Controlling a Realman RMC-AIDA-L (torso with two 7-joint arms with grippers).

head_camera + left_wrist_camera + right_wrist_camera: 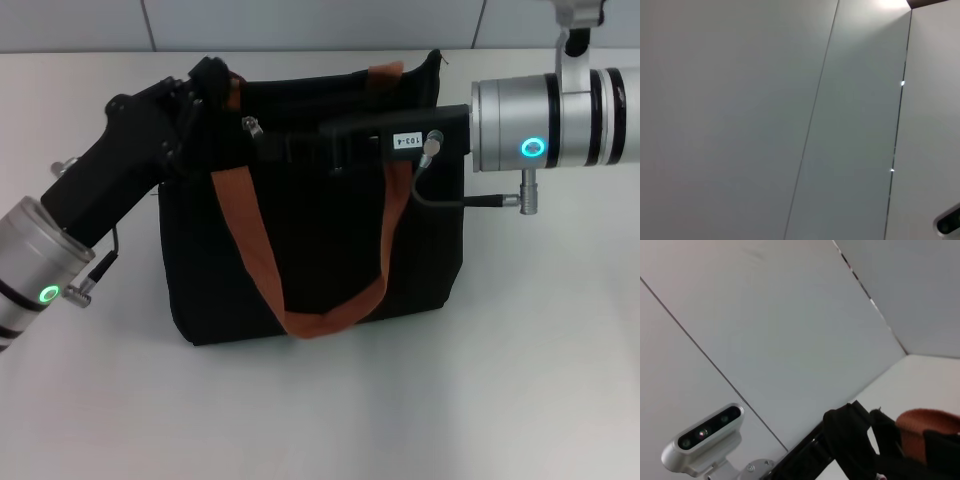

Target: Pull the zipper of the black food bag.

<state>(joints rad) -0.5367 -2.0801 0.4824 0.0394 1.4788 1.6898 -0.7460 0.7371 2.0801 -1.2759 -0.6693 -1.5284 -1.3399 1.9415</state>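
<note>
The black food bag (330, 250) stands upright in the middle of the white table, with rust-orange handles (248, 245) hanging down its front. The small silver zipper (252, 126) sits on the top edge, near the bag's left end. My left gripper (212, 80) is at the bag's upper left corner and is shut on the fabric there. That bunched corner also shows in the right wrist view (850, 432). My right gripper (275, 148) reaches in from the right along the top of the bag. Its tip is right next to the zipper, black against black.
The white table (500, 400) lies around the bag, with a pale panelled wall (300, 20) behind it. A grey cable (450, 200) hangs from my right wrist over the bag's right side. The left wrist view shows wall panels (765, 125) and part of a camera at the lower right.
</note>
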